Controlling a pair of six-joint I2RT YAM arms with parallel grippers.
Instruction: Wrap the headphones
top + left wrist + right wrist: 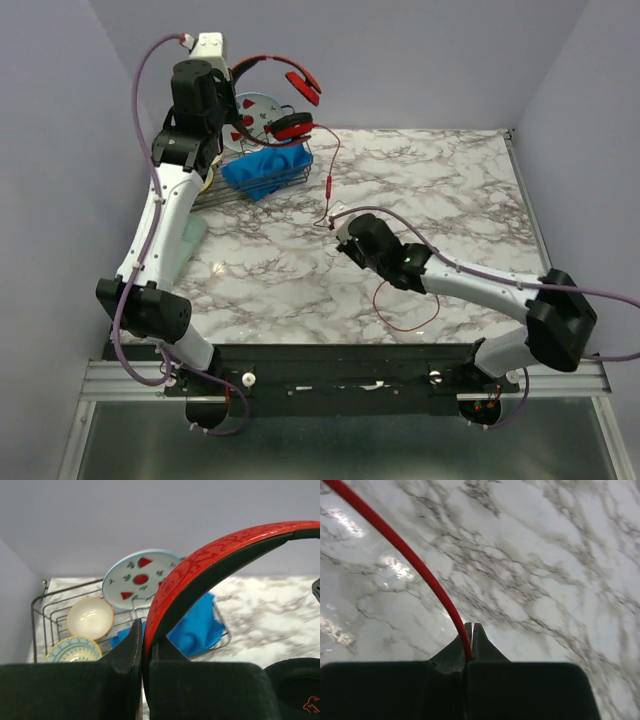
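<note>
The red headphones (292,127) hang in the air at the back left, above the dish rack. My left gripper (234,76) is shut on their headband (210,560), which runs up and to the right from between the fingers (125,655). One black ear pad (295,690) shows at the lower right of the left wrist view. The thin red cable (331,185) drops from the lower ear cup to the table's middle. My right gripper (338,228) is shut on the cable (410,555) well above the marble. The rest of the cable lies in a loop (405,315) near the right arm.
A wire dish rack (222,192) at the back left holds a patterned plate (140,577), a cream bowl (90,617), a small blue-rimmed plate (73,649) and a blue cloth (265,170). A pale green item (190,235) lies beside the left arm. Purple walls close in the table.
</note>
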